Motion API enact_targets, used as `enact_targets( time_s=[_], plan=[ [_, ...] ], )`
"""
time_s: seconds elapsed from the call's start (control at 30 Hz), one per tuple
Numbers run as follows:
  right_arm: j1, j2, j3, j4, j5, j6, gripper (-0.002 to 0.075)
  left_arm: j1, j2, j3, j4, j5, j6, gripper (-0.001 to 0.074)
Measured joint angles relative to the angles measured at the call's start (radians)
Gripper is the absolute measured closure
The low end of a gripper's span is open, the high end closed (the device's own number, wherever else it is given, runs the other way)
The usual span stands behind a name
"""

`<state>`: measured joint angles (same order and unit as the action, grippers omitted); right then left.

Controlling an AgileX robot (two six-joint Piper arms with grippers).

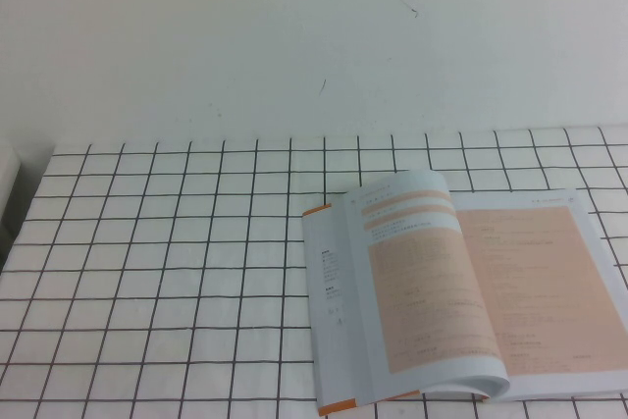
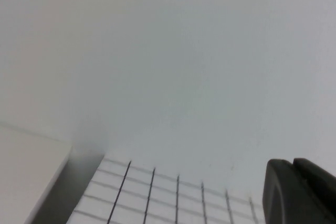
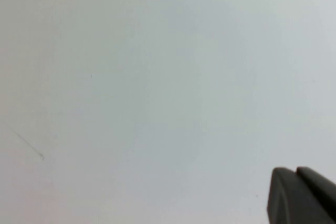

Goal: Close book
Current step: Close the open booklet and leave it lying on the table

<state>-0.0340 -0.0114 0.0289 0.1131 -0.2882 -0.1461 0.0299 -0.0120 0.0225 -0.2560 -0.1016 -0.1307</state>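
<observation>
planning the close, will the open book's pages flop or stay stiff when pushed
The open book is probably a floppy paperback: its left pages bow upward. It looks thick, so likely fairly heavy. Left gripper and right gripper appear only in their wrist views, not at the book.

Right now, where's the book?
High view: the book lies open on the checked table, robot's right side, at the near edge. Left tool and right tool appear only in their wrist views, facing the wall.
</observation>
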Motion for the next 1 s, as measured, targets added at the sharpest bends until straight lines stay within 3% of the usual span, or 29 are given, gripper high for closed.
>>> enact_targets(
  time_s=[0.13,0.33,0.4,0.63,0.77,0.87,1.0],
  plan=[
    [0.000,0.000,0.000,0.000,-0.101,0.121,0.0729,0.000,0.000,0.000,-0.008,-0.175,-0.141,0.0737],
    [0.000,0.000,-0.002,-0.028,-0.426,0.177,0.0729,0.000,-0.002,0.000,0.023,-0.633,-0.222,0.0737],
    [0.000,0.000,-0.030,-0.063,-0.486,0.195,0.0729,0.000,-0.002,-0.031,0.055,-0.674,-0.247,0.0737],
    [-0.002,0.000,-0.353,-0.393,-0.368,0.347,0.0729,0.000,0.010,-0.360,0.242,-0.456,-0.231,0.0737],
    [-0.002,0.061,-0.564,-0.479,-0.245,0.483,0.0729,0.000,0.102,-0.525,0.280,-0.342,-0.256,0.0737],
    [-0.002,0.142,-0.697,-0.492,-0.071,0.513,0.0729,0.000,0.191,-0.631,0.285,-0.176,-0.287,0.0737],
    [-0.002,0.270,-0.840,-0.497,0.311,0.472,0.0729,0.000,0.309,-0.747,0.286,0.144,-0.298,0.0737]
  ],
)
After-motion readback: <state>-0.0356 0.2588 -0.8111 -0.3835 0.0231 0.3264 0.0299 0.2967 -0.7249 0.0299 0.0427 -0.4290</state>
